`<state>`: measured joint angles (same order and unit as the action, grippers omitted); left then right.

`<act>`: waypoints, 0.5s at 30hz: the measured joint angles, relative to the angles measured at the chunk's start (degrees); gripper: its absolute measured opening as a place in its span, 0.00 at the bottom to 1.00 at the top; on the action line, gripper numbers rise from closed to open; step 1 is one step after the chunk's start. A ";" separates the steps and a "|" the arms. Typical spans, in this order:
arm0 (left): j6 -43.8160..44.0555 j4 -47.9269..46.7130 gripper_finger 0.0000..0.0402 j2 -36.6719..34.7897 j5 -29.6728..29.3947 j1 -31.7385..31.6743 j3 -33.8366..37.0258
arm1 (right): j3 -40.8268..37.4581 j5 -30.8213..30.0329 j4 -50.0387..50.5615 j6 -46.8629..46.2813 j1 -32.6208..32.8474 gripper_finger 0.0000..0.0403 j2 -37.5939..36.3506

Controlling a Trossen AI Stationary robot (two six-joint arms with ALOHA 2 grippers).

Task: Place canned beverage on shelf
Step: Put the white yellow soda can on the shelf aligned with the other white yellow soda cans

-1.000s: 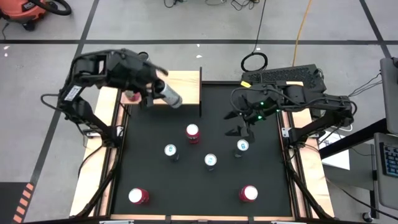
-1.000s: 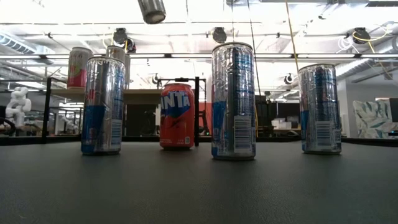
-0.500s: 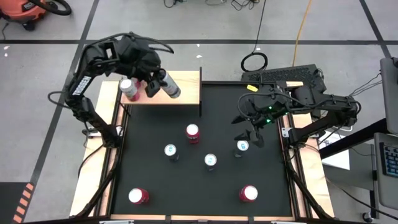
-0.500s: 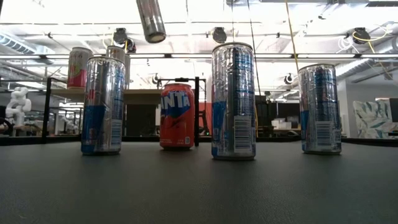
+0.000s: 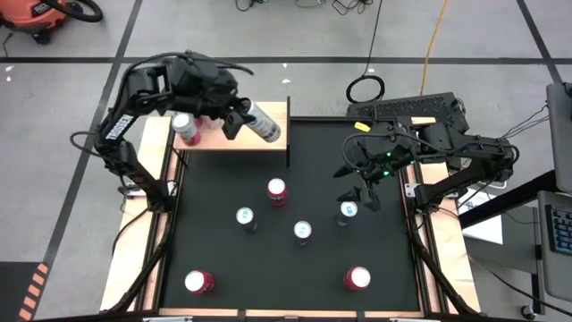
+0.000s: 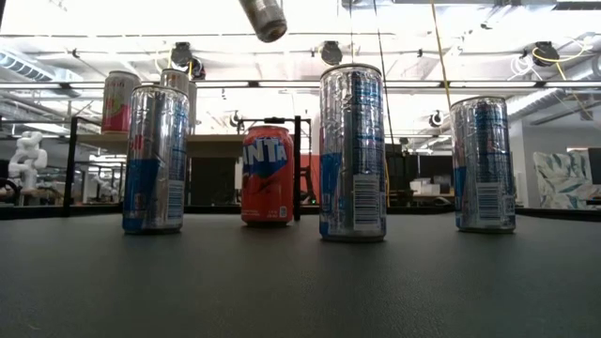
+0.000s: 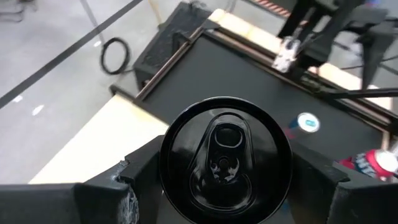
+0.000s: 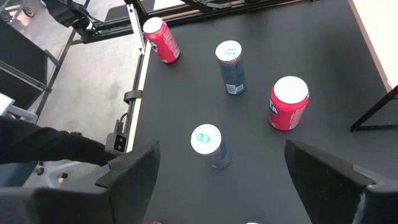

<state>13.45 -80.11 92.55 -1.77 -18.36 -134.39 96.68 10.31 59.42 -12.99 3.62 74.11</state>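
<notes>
The left gripper (image 5: 239, 117) fingers clamp a tilted silver can (image 5: 262, 122) above the shelf (image 5: 268, 139); the right gripper (image 5: 357, 190) fingers gape wide over the tabletop (image 5: 223, 259).

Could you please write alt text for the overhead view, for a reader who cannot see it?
The left gripper holds a tilted silver can over the wooden shelf, beside a red can already standing there. The right gripper hovers with open jaws over a slim blue-topped can; five more cans stand on the black mat.
</notes>
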 joint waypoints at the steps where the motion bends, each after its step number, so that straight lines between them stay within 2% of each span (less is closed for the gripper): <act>1: 0.96 -0.55 0.63 0.00 -1.65 1.09 0.00 | 0.00 0.00 0.00 0.08 0.00 0.80 0.00; 6: 2.34 -1.13 0.63 0.07 -9.67 7.96 0.00 | -0.02 0.00 -0.02 0.22 0.00 0.80 0.01; 9: 2.74 -5.37 0.63 -0.33 -14.12 11.49 0.00 | -0.02 0.01 -0.02 0.20 0.00 0.80 0.01; 12: 4.97 -9.53 0.63 -1.01 -16.76 14.43 0.00 | -0.02 0.17 -0.03 0.12 0.00 0.80 0.02; 15: 5.98 -9.09 0.63 -2.62 -18.85 17.40 1.85 | -0.02 0.20 -0.56 0.00 0.00 0.80 0.02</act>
<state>19.42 -89.20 89.93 -20.62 -0.96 -132.53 96.66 10.50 58.86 -12.99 3.62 74.13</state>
